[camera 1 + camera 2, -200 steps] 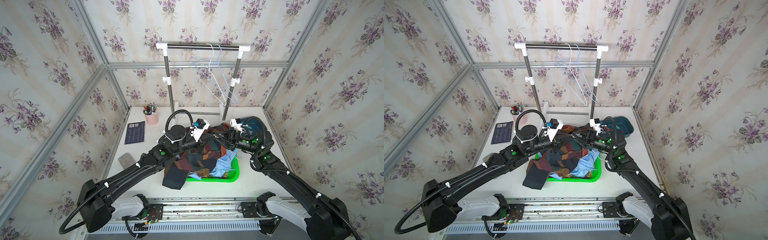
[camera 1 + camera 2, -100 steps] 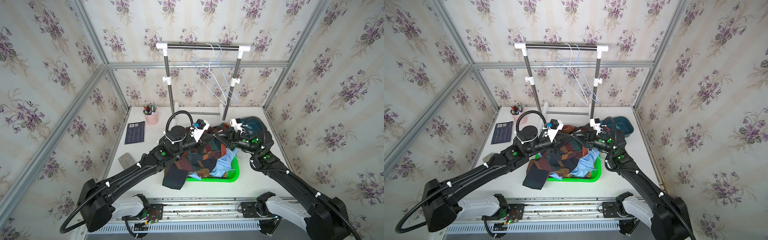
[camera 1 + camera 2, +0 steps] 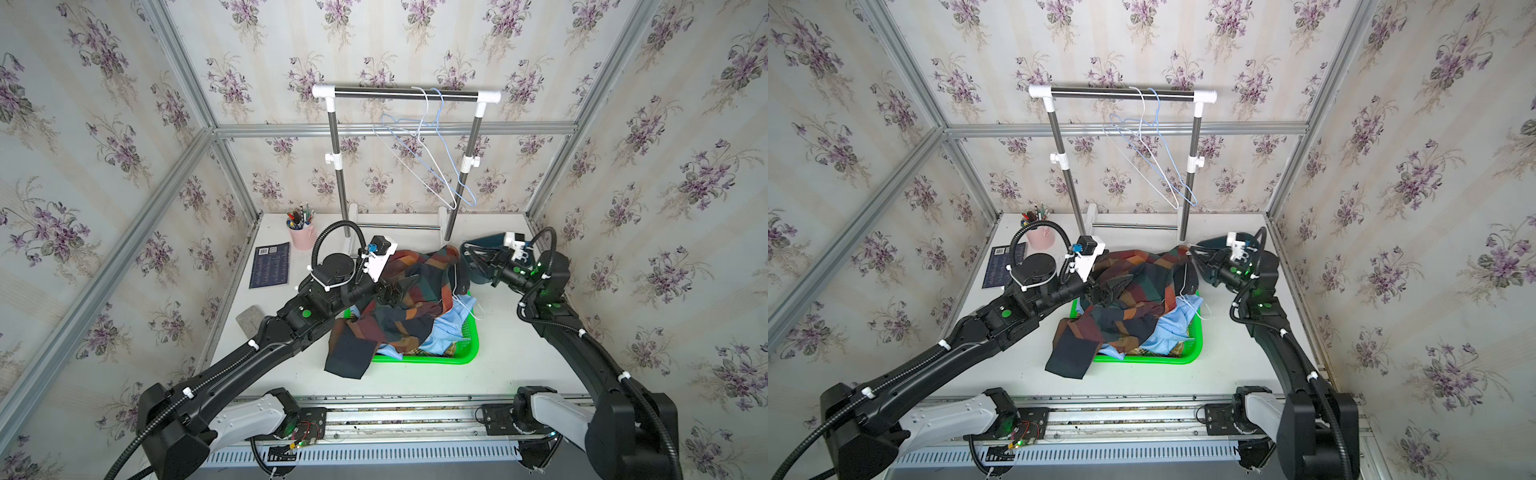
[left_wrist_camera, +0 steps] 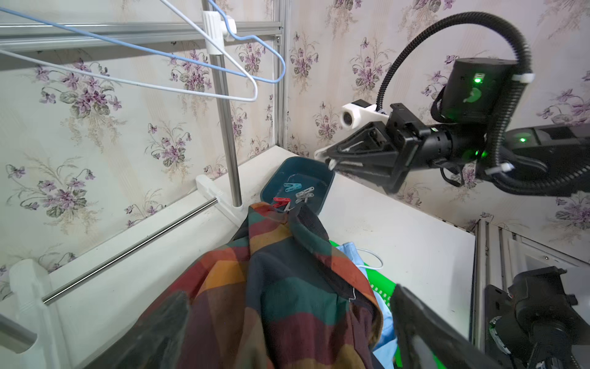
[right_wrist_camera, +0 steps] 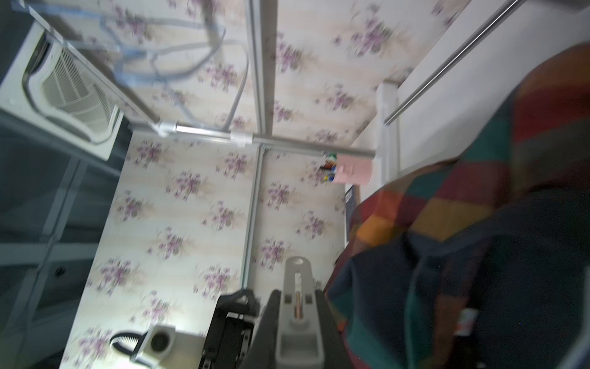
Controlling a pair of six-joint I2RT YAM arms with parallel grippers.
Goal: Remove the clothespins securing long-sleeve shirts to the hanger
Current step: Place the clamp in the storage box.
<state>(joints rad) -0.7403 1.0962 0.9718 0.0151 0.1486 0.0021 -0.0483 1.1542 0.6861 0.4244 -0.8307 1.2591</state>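
Note:
The dark plaid shirt (image 3: 399, 307) (image 4: 281, 287) is heaped over the green basket (image 3: 469, 345), on top of the light blue shirt (image 3: 449, 328) and a strip of yellow plaid shirt (image 3: 436, 352). A white wire hanger loop (image 4: 373, 258) pokes out beside it. My left gripper (image 3: 399, 286) (image 4: 290, 319) is open, with its fingers spread either side of the plaid cloth. My right gripper (image 3: 467, 249) (image 5: 297, 306) is shut on a translucent white-grey clothespin (image 5: 297, 287) and hovers over the teal tray (image 4: 297, 172). In the tray lie red (image 4: 281, 202), teal (image 4: 293, 187) and grey (image 4: 305, 194) clothespins.
The rack (image 3: 405, 93) at the back carries a white and a blue wire hanger (image 3: 419, 162). A pink pen cup (image 3: 302, 237), a dark booklet (image 3: 270, 266) and a grey block (image 3: 251, 318) sit at the left. The shirt's sleeve (image 3: 345, 361) spills over the basket's front.
My left gripper has opened and let go of the clothespin. My right gripper has shut on the clothespin and drawn back from the shirt toward the tray.

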